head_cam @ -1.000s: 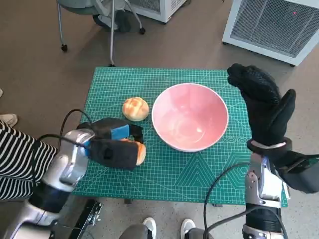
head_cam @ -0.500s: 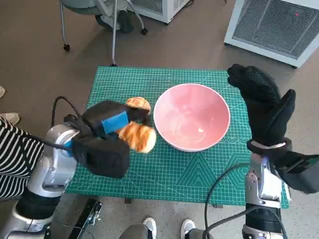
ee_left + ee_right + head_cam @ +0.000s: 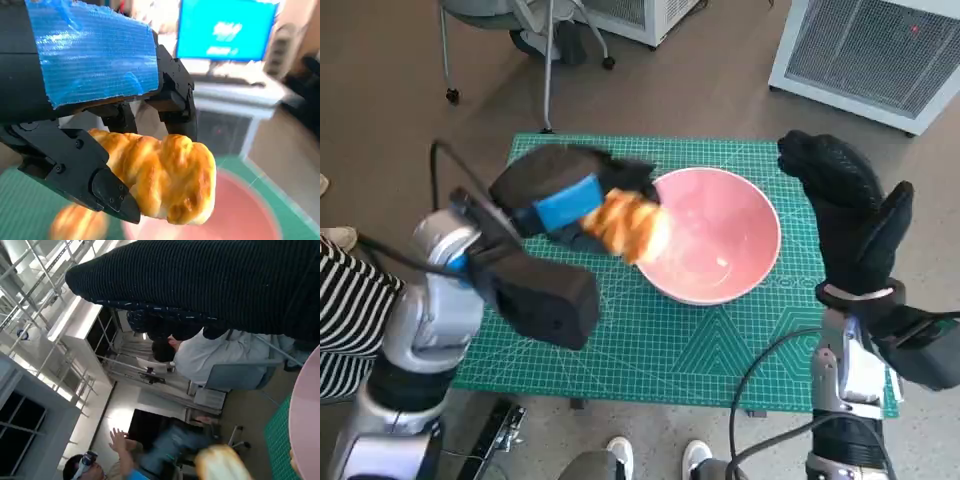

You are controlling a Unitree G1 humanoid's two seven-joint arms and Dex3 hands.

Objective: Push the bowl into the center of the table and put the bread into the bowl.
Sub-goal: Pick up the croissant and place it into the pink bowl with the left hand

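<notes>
One bread [image 3: 628, 226] gripped by left robot hand [image 3: 560, 205] (long axis toward bowl [image 3: 720, 240]); right robot hand [image 3: 845, 215] open.

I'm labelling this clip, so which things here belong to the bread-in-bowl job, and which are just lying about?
Part of the job:
- pink bowl on the green mat
- twisted bread, held by the left hand at the bowl's rim
- right hand, raised beside the bowl, holding nothing

Just lying about:
- round bun on the mat
- white cabinet on the floor
</notes>
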